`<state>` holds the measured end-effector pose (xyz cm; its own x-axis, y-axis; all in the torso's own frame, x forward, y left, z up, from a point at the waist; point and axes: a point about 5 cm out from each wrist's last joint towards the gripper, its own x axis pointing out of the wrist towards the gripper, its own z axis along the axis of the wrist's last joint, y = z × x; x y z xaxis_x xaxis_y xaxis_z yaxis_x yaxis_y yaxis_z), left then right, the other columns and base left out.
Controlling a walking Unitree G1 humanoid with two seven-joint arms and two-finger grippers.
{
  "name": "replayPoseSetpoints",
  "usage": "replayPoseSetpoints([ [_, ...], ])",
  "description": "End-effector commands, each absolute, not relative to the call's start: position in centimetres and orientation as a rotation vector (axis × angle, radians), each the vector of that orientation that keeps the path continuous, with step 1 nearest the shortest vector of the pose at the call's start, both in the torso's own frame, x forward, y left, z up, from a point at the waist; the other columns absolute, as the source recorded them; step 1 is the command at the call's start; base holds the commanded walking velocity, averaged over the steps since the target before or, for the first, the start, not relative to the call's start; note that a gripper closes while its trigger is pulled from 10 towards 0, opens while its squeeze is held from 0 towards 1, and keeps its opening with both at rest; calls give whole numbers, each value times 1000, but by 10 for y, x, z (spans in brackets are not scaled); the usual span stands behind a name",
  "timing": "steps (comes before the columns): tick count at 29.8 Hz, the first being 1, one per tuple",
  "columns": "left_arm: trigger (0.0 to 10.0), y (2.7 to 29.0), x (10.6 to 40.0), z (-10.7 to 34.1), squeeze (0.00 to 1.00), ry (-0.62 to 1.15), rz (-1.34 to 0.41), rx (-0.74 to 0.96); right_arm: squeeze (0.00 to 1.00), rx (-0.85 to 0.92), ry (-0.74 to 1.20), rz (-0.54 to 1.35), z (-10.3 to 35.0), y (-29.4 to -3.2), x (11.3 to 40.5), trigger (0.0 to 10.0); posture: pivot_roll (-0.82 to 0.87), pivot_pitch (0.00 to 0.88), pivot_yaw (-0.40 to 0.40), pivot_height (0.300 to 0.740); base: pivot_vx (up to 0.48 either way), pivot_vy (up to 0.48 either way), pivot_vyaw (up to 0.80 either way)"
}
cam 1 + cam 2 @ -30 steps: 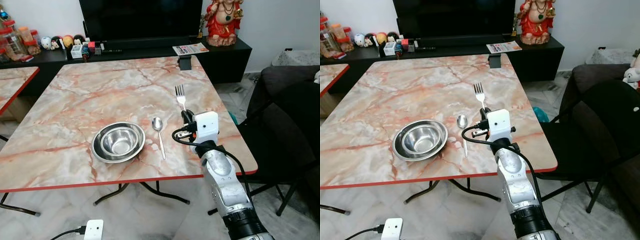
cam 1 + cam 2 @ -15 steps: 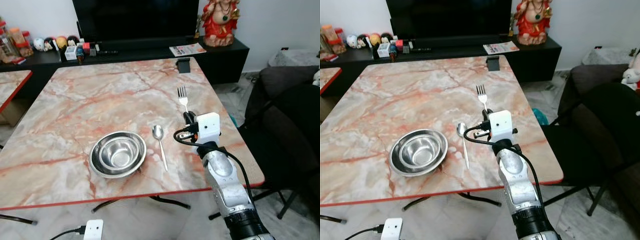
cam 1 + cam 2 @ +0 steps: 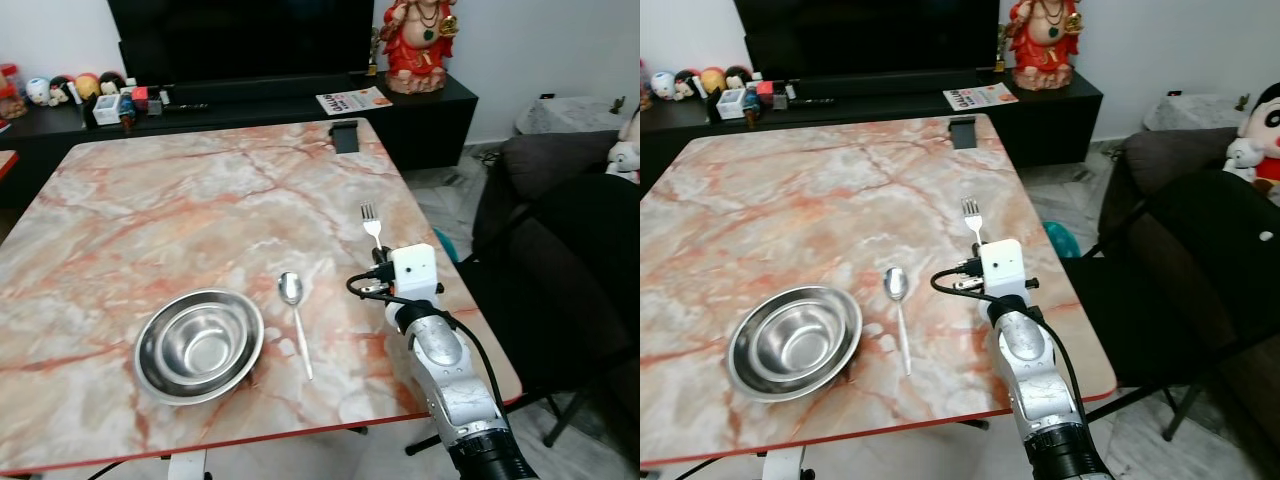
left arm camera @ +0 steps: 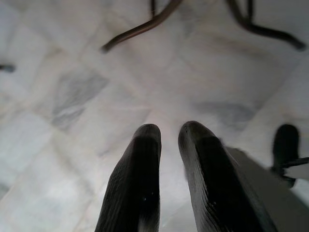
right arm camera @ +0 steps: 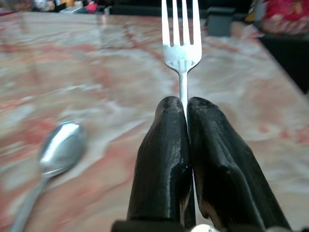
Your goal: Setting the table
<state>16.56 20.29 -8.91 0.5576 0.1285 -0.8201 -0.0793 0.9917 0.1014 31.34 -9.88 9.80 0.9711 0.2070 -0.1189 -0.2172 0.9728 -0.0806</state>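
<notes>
The right gripper (image 5: 186,108) has its jaws pressed together on the handle of the fork (image 5: 181,36), whose tines stick out past the fingertips, away from the robot. The fork (image 3: 372,222) is held low over the tabletop (image 3: 200,200), on the spoon's right, near the right edge. The spoon (image 3: 294,318) lies flat, bowl away from the robot, between the fork and the steel bowl (image 3: 199,343), which sits to its left. Beyond the spoon, a small black object (image 3: 343,136) stands at the tabletop's far edge. A dark chair (image 3: 560,270) stands past the right edge. The right arm (image 3: 452,380) reaches up over the near edge, its white wrist block just behind the fork. The left gripper (image 4: 169,137) hangs above the pale floor (image 4: 72,96), jaws slightly apart.
</notes>
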Motion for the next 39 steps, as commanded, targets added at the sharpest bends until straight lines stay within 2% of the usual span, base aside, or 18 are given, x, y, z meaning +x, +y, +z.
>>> replayPoseSetpoints([
  [1, 10000, 206, 162, -90, 0, 988, 123, 67, 0, -85, 172, 200, 89, -99, 312, 10000, -83, 0, 62, 740, 0, 0, 0],
  [15, 10000, 225, 152, -91, 0, 1006, 125, 100, 0, -58, 373, 127, 63, -90, 311, 10000, -42, 0, 112, 740, 0, 0, 0],
  [23, 10000, 238, 144, -90, 0, 1013, 145, 114, 0, -50, 473, 163, 53, -74, 309, 10000, -2, 0, 118, 740, 0, 0, 0],
  [39, 10000, 222, 142, -95, 0, 1028, 126, 73, 0, -94, 641, 151, 35, -81, 299, 10000, -25, 0, 80, 740, 0, 0, 0],
])
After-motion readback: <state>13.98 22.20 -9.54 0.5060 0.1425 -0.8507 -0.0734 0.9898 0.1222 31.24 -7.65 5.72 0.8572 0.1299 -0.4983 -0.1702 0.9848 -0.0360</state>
